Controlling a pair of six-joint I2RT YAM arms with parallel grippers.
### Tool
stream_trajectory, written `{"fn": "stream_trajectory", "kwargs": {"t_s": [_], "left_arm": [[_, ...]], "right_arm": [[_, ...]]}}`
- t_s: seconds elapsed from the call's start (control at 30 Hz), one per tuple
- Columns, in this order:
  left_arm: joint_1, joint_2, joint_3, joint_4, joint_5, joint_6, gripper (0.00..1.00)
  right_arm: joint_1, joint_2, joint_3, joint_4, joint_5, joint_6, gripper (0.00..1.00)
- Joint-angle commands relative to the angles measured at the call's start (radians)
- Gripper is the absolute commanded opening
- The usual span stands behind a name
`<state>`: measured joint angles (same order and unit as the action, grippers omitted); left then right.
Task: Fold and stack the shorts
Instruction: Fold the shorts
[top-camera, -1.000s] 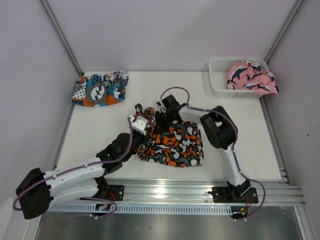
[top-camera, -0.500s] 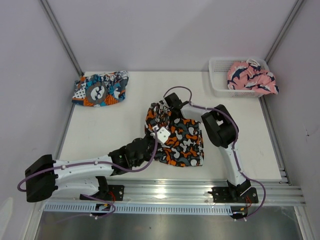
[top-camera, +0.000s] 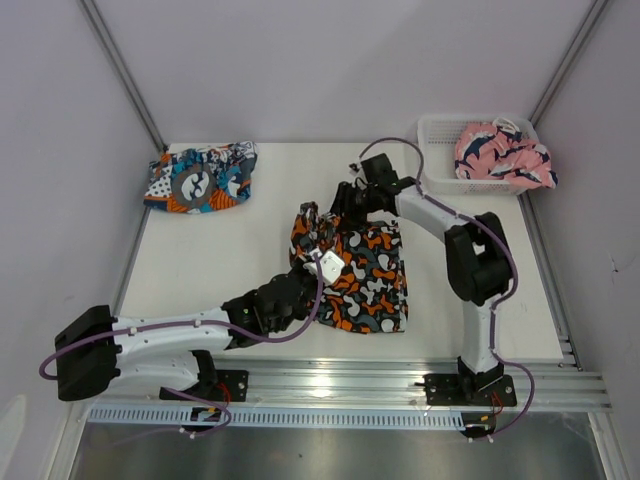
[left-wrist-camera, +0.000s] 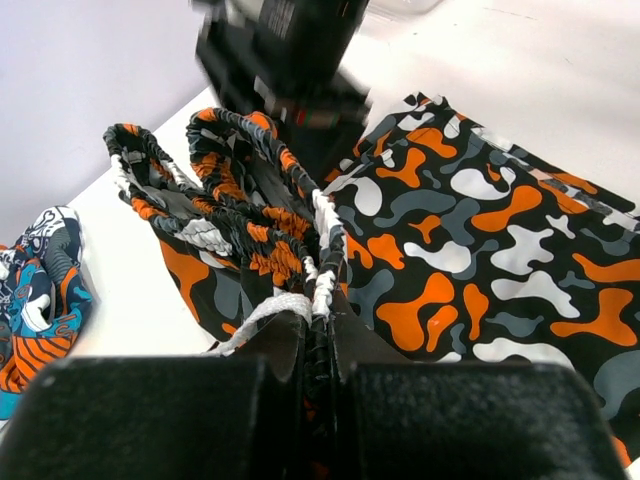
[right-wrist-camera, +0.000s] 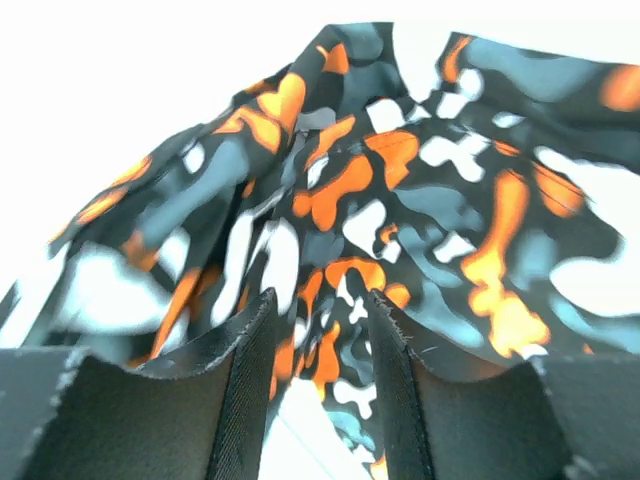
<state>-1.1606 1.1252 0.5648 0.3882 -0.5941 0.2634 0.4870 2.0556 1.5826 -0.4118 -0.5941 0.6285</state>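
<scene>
Middle of the table (top-camera: 230, 250), toward its near edge: the blotched shorts (top-camera: 365, 285) lie spread flat, their waistband end bunched up into a ridge. My left gripper (left-wrist-camera: 318, 335) is clamped tight on that gathered waistband and its white drawstring. My right gripper (right-wrist-camera: 318, 330) hovers at the cloth's far edge, jaws parted and gripping nothing. The teal emblem shorts (top-camera: 200, 178) sit in a bundle at the far left corner, well apart.

Overhead; wrist close-ups sharing blotched shorts (top-camera: 365, 280)
</scene>
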Motion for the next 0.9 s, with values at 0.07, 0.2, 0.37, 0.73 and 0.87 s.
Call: {"fn": "stream_trajectory", "kwargs": {"t_s": [0.07, 0.2, 0.37, 0.73, 0.87], "left_arm": [[-0.01, -0.002, 0.05, 0.049, -0.021, 0.022, 0.0], [-0.01, 0.004, 0.05, 0.06, -0.015, 0.014, 0.0], [-0.016, 0.038, 0.07, 0.061, -0.018, 0.022, 0.0], [-0.039, 0.09, 0.115, 0.086, -0.015, 0.051, 0.0], [-0.054, 0.131, 0.151, 0.092, -0.029, 0.077, 0.0]], "right_arm": [[-0.077, -0.248, -0.182, -0.071, 0.131, -0.084, 0.45], [-0.129, -0.466, -0.381, -0.137, 0.289, -0.148, 0.55], [-0.162, -0.638, -0.567, -0.219, 0.434, -0.197, 0.6], [-0.154, -0.637, -0.726, -0.147, 0.47, -0.199, 0.45], [-0.142, -0.609, -0.74, -0.114, 0.467, -0.194, 0.41]]}}
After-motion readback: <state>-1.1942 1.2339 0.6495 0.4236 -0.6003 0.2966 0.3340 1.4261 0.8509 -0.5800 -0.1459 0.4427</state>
